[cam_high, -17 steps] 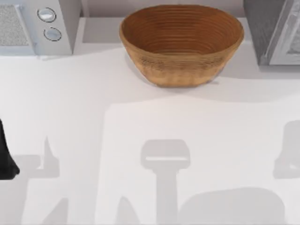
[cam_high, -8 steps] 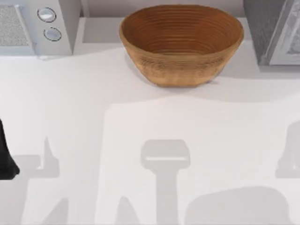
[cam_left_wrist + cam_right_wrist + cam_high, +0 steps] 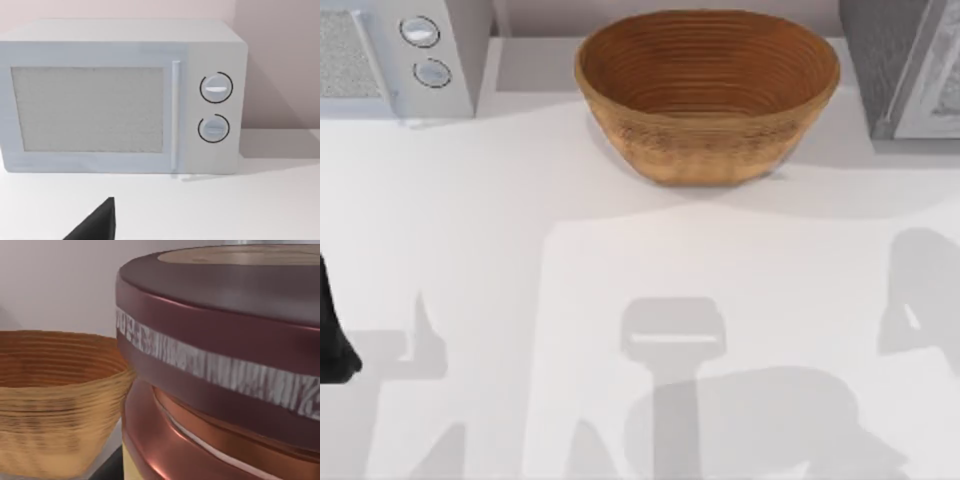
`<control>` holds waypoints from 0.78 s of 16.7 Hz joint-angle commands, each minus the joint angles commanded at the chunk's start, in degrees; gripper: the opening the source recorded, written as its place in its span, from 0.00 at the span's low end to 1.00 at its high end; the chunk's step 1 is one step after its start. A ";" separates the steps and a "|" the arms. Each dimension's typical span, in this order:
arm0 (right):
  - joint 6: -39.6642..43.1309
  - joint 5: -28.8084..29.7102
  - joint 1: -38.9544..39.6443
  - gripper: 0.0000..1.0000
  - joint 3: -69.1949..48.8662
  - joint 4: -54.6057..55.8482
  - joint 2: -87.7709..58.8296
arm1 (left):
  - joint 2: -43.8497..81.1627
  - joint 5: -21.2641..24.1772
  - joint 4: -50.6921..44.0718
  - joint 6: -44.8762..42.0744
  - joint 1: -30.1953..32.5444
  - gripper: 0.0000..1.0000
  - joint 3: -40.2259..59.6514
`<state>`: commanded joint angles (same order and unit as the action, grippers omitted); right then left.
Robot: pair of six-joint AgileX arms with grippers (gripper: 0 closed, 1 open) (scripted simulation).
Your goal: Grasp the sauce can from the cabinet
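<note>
The sauce can (image 3: 220,370) looms very close in the right wrist view. It has a maroon top, a coppery red rim and a tan strip at its base. It is held up beside the woven bowl (image 3: 55,400), and my right gripper is shut on it. In the top view the right arm is off the right edge, and its shadow (image 3: 920,300) lies on the table. My left gripper (image 3: 332,335) is parked at the table's left edge, in front of the microwave (image 3: 125,95).
The big brown woven bowl (image 3: 708,95) stands at the back centre. A white microwave (image 3: 405,55) is at the back left. The grey cabinet (image 3: 900,65) is at the back right. Arm shadows cross the white table (image 3: 500,220).
The right arm's shadows have slid left across the table and grown. The bowl, the microwave and the left arm have not moved.
</note>
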<state>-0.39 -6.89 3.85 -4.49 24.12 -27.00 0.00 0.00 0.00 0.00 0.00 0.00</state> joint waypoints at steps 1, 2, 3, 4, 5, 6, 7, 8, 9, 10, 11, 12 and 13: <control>-0.05 -1.25 0.65 0.00 -0.88 4.61 -5.54 | 0.00 0.00 0.00 0.00 0.00 1.00 0.00; -0.10 -2.55 1.32 0.00 -1.78 9.38 -11.36 | 0.00 0.00 0.00 0.00 0.00 1.00 0.00; -0.15 -3.87 2.01 0.00 -2.70 14.26 -17.37 | 0.00 0.00 0.00 0.00 0.00 1.00 0.00; -0.19 -5.22 2.71 0.00 -3.62 19.19 -23.51 | 0.00 0.00 0.00 0.00 0.00 1.00 0.00; -0.24 -6.57 3.42 0.00 -4.53 24.11 -29.66 | 0.00 0.00 0.00 0.00 0.00 1.00 0.00; -0.27 -7.92 4.13 0.00 -5.43 28.98 -35.74 | 0.00 0.00 0.00 0.00 0.00 1.00 0.00; -0.31 -9.25 4.83 0.00 -6.31 33.77 -41.67 | 0.00 0.00 0.00 0.00 0.00 1.00 0.00; -0.34 -10.56 5.52 0.00 -7.17 38.43 -47.39 | 0.00 0.00 0.00 0.00 0.00 1.00 0.00; -0.37 -11.84 6.19 0.00 -8.00 42.94 -52.81 | 0.00 0.00 0.00 0.00 0.00 1.00 0.00; -0.40 -13.06 6.83 0.00 -8.80 47.27 -57.94 | 0.00 0.00 0.00 0.00 0.00 1.00 0.00; -0.43 -14.24 7.45 0.00 -9.57 51.37 -62.74 | 0.00 0.00 0.00 0.00 0.00 1.00 0.00; -0.45 -15.34 8.03 0.00 -10.29 55.24 -67.22 | 0.00 0.00 0.00 0.00 0.00 1.00 0.00; -0.47 -16.38 8.58 0.00 -10.97 58.84 -71.38 | 0.00 0.00 0.00 0.00 0.00 1.00 0.00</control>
<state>-0.85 -23.27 12.42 -15.45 82.96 -98.38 0.00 0.00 0.00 0.00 0.00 0.00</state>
